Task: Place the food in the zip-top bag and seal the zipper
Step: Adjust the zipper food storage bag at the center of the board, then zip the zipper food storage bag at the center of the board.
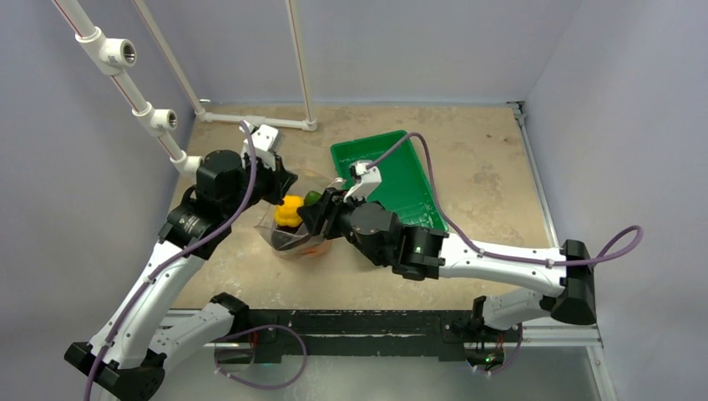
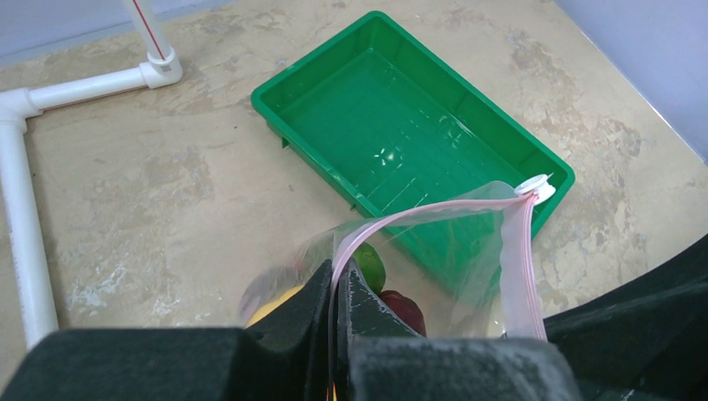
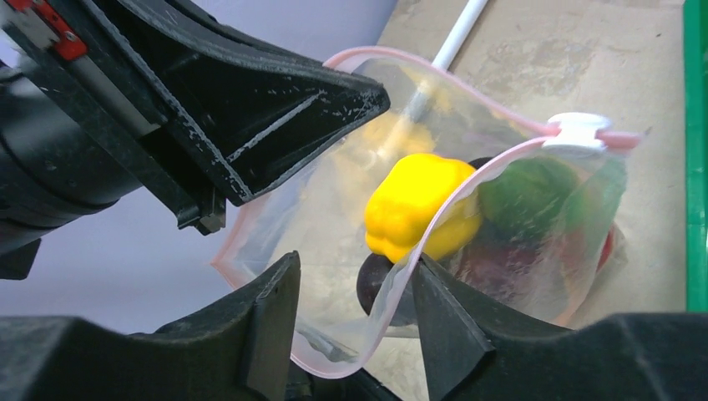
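Pale grey-violet walls enclosed a mottled beige table (image 1: 476, 167), with white pipework (image 1: 250, 119) fixed along its far-left edge. Both arms reached inward and met left of centre. A green tray (image 1: 405, 180) lay just beyond them toward the far right, with nothing in it.

The zip-top bag (image 1: 292, 238) hung between the two grippers, its lower end resting on the table just beside the tray's near-left corner. The left gripper (image 2: 336, 280) was clamped tight on the bag's mouth edge, the pink strip pinched between its fingers. The right gripper (image 3: 355, 267) stood with its jaws well apart, the opposite lip of the bag hanging loose in the gap. Whether that film brushed a finger could not be confirmed from the wrist view.

The food sat inside the bag: a yellow pepper (image 3: 417, 205) uppermost, a green piece (image 3: 526, 196) beside it, a dark purple piece (image 3: 376, 288) beneath, and a dark red piece (image 2: 405, 307).

The zipper (image 2: 417, 213) was parted, its two sides bowed apart. Its white slider (image 2: 534, 188) sat at the end of the track nearest the tray.
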